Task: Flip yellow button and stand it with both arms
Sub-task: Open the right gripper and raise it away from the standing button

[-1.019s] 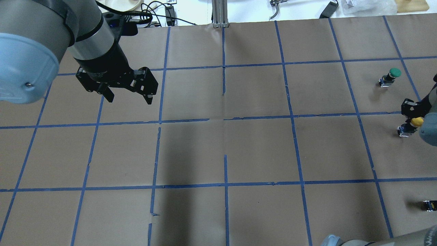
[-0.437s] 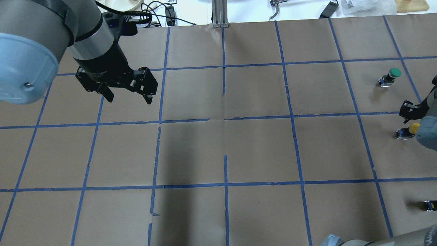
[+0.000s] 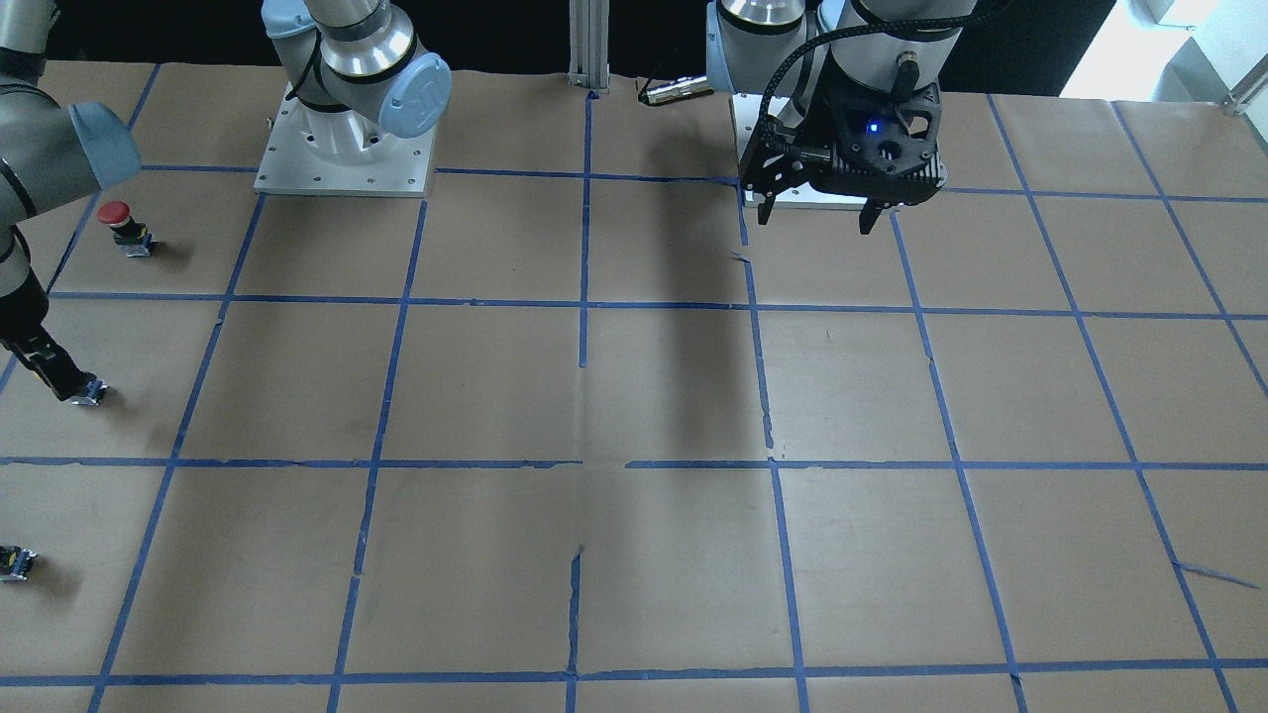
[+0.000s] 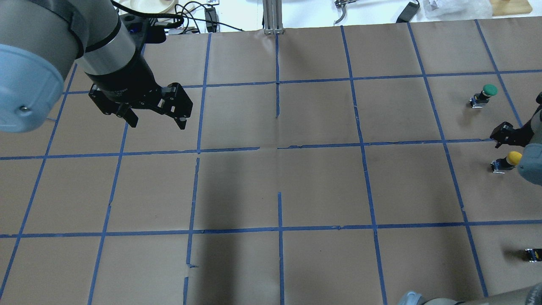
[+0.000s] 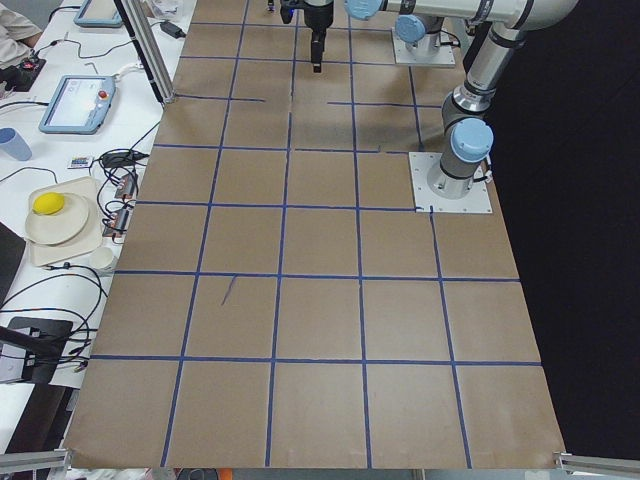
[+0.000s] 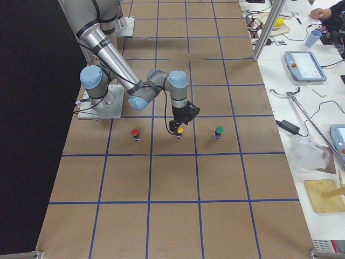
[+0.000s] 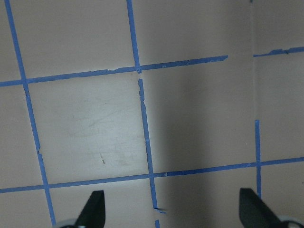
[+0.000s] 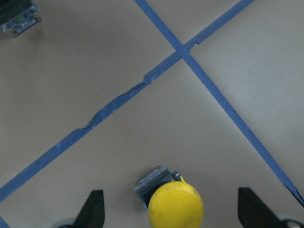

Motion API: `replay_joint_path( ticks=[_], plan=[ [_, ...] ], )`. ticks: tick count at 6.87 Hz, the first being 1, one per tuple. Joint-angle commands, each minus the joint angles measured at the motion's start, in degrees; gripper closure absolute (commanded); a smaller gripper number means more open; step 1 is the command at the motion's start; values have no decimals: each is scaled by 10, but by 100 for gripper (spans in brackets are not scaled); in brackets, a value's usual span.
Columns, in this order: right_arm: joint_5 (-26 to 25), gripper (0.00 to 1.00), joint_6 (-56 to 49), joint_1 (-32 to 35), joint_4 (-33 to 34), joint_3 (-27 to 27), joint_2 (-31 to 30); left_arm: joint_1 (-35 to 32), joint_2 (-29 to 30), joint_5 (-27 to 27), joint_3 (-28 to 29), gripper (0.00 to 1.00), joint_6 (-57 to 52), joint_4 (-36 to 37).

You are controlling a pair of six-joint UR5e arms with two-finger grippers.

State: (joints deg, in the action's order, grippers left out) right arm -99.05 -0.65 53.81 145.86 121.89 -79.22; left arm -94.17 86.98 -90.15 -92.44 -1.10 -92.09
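Note:
The yellow button [image 4: 513,158] stands on the paper at the far right, yellow cap up on its grey block body. It also shows in the right wrist view [image 8: 175,206] and the exterior right view [image 6: 179,131]. My right gripper [image 8: 173,213] is open and hovers just above it, its fingers wide on both sides and not touching. In the overhead view only part of the right gripper [image 4: 504,134] shows at the edge. My left gripper [image 4: 157,123] is open and empty, held above the table's far left; it also shows in the front view [image 3: 814,220].
A green-capped button [image 4: 487,93] stands beyond the yellow one. A red-capped button [image 3: 121,223] stands on its other side. A tiny dark block with a yellow mark [image 4: 533,254] lies at the right edge. Brown paper with a blue tape grid [image 4: 279,148] covers the table.
The yellow button has gone from hanging at the right gripper's fingers down to the table. The right gripper has lifted slightly off it. The left arm has shifted a little to the left.

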Motion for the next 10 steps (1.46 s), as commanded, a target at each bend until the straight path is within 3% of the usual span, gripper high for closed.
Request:
replay_joint_path(
  ticks=[1,4,6,8,10],
  plan=[
    [45,0,-37,10,-163,-36,-71,0,0,-3,-4,0,0,25],
    [53,0,-37,89,-474,-183,-149,1,-9,-4,-5,0,0,20],
    [82,0,-31,206,-599,-241,-186,1,-5,-4,-5,0,0,25],
    [76,0,-12,318,-638,-258,-211,1,-5,-4,-5,0,0,25],
    [83,0,7,337,-642,-246,-212,1,-5,-4,-5,0,0,24]
  ],
)
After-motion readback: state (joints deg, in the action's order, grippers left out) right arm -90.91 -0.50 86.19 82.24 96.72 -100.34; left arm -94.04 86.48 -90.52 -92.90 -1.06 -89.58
